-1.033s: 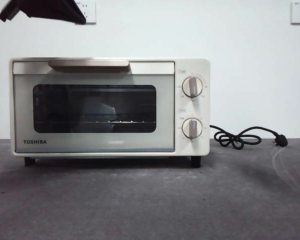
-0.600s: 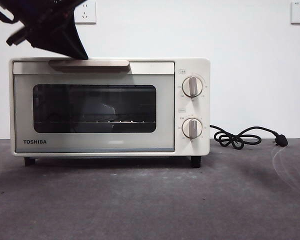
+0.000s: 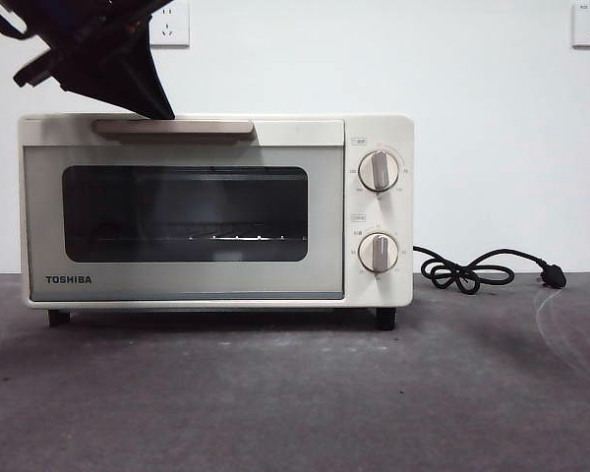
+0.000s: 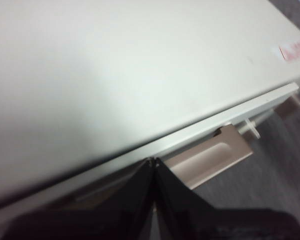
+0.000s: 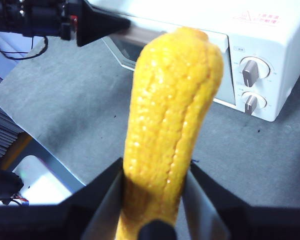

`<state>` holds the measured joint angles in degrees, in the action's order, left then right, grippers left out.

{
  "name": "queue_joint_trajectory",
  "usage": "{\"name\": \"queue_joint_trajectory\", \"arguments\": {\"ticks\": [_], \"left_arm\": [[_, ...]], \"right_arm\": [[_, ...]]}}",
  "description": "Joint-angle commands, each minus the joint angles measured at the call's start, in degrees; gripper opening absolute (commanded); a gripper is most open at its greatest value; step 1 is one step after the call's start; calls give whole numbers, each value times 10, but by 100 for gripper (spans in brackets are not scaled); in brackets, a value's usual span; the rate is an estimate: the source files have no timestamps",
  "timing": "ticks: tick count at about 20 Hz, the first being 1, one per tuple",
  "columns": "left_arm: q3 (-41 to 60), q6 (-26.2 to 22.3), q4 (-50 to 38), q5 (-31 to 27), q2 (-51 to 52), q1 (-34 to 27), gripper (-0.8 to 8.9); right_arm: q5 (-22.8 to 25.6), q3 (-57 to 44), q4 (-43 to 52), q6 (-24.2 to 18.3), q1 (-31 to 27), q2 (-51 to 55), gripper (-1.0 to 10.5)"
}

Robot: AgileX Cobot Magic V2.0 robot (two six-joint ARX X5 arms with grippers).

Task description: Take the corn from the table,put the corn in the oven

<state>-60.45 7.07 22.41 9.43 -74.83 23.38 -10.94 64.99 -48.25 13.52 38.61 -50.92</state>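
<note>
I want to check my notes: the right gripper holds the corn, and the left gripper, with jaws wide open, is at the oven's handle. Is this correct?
Not quite. The left wrist view shows the left gripper with jaws closed together, tips at the oven's handle. The right gripper does hold the corn.

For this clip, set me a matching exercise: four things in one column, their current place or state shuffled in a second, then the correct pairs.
Things:
1. yellow-orange bumpy corn cob
2. left gripper
3. black power cord
4. dark glass oven door

Places or states:
A. lying unplugged on the dark grey table
B. jaws together at the beige bar handle
C. tipped slightly outward at its top
D. clamped in the right gripper, off the table

Pairs: 1-D, 2-B, 3-A, 4-C
</note>
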Motion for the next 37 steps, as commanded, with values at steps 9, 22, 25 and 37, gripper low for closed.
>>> {"name": "queue_joint_trajectory", "arguments": {"ticks": [9, 22, 25, 37], "left_arm": [[26, -13, 175, -17, -21, 51, -6], [26, 4, 272, -14, 7, 146, -6], [14, 20, 269, -3, 55, 166, -6], [-113, 32, 231, -96, 289, 176, -5]], "right_arm": [[0, 2, 2, -3, 1, -1, -11], [-63, 2, -13, -29, 1, -2, -12], [-117, 2, 11, -47, 1, -9, -12], [-59, 2, 233, -99, 141, -160, -12]]}}
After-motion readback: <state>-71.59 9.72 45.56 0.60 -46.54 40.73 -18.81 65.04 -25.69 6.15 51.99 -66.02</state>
